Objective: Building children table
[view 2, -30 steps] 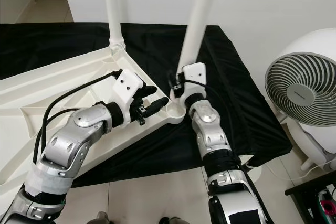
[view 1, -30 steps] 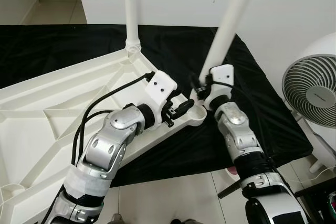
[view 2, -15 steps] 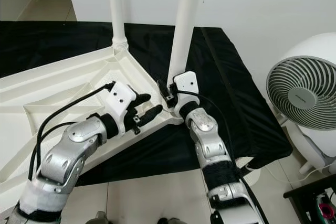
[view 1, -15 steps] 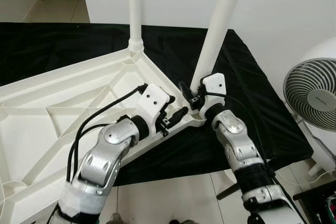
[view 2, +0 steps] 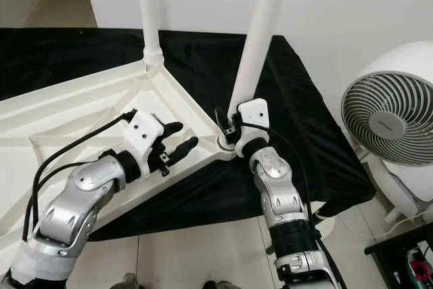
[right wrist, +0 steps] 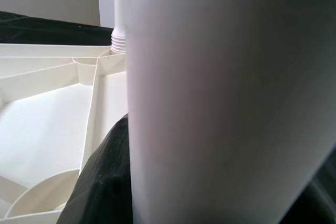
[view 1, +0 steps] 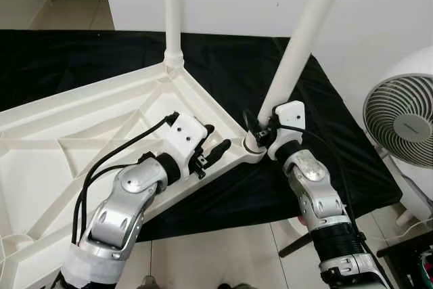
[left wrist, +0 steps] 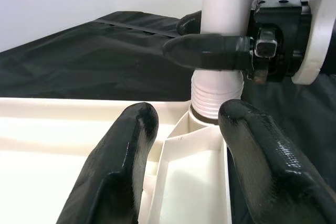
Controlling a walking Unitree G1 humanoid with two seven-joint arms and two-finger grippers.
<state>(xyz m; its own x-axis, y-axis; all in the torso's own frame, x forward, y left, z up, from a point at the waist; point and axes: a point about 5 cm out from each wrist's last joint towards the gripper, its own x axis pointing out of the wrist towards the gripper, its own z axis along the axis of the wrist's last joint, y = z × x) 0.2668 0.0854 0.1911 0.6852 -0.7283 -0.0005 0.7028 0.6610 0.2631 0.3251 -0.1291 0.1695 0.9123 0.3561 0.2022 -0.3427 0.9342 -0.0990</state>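
Gripping low on the white table leg [view 1: 298, 49], my right gripper [view 1: 259, 126] had its black fingers closed around the tube just above the threaded end, which sat in the corner socket of the upturned white tabletop [view 1: 61, 147]. That leg leaned to the right. My left gripper [view 2: 173, 139] hovered above the tabletop near that corner, fingers spread and holding nothing. A second leg [view 2: 149, 11] stood upright in the far corner. The tabletop lay on a black cloth [view 1: 318, 160], with a white fan [view 2: 392, 123] to the right.
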